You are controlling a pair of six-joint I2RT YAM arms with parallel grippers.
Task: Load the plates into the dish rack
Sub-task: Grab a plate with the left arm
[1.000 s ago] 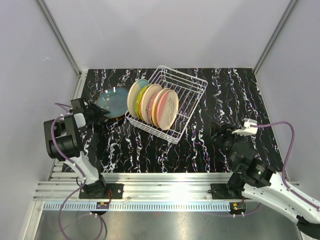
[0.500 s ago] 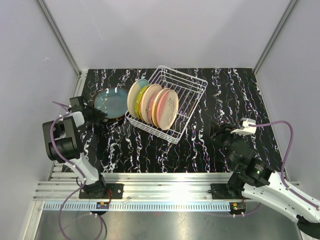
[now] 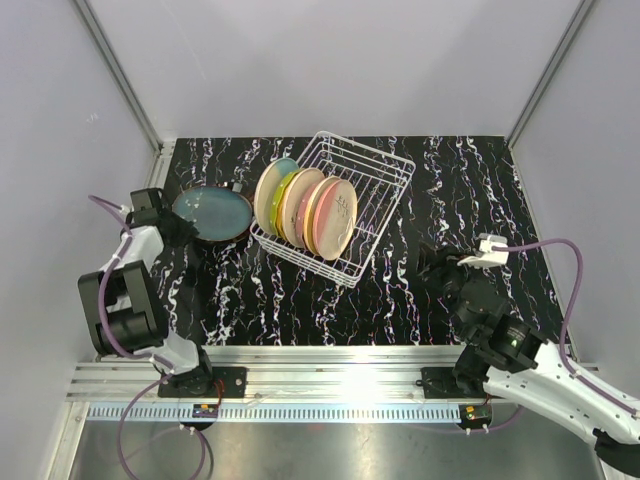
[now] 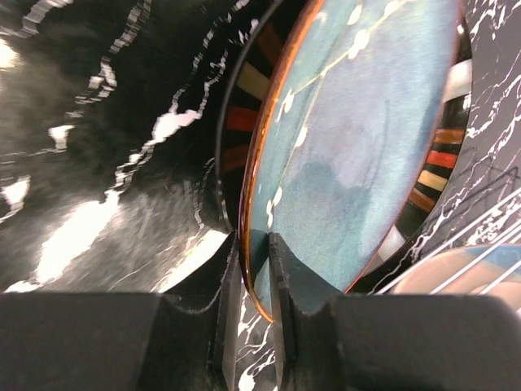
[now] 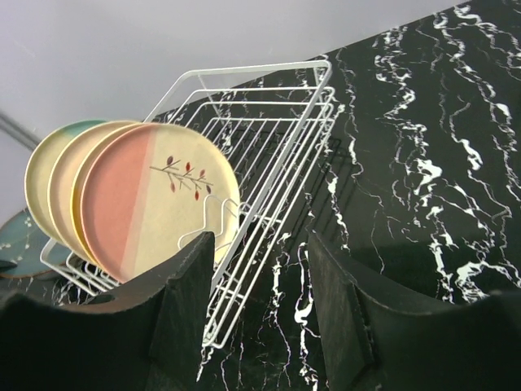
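We grip the teal plate (image 4: 358, 138) by its near rim with the left gripper (image 4: 254, 265), at the left of the top view. A finger sits on each face, likely so it can tip up off the dark striped plate (image 4: 440, 155) beneath. The dish rack (image 3: 378, 172), at centre, holds about seven plates (image 3: 330, 215) upright at its left end, leaving free tines beyond. The right gripper (image 5: 260, 244) hangs empty, jaws apart, at lower right.

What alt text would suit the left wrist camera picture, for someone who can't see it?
Two dark fingers of the left gripper pinch the near rim of a teal plate, which lies over a black plate with a striped rim. Black, white-veined tabletop fills the left side.
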